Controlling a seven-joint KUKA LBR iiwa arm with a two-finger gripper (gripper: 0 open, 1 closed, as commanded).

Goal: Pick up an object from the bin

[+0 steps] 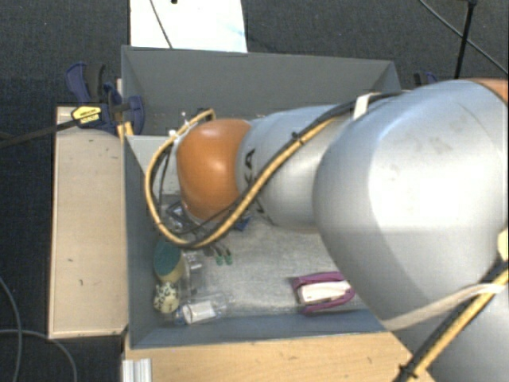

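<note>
Part of my gripper (172, 213) shows as a dark metal piece under the wrist, at the bin's left side. Just below it lies a teal round-topped thing (167, 259). Further toward the front left corner sit a small cream ball with a speckled pattern (165, 298) and a clear plastic piece (199, 309). A few small green bits (223, 255) lie on the floor just right of the gripper.
A purple and white flat object (322, 291) lies near the front wall, right of the middle. The arm, with its orange cover and yellow cable, spans the bin from the right and hides the middle and right of the floor.
</note>
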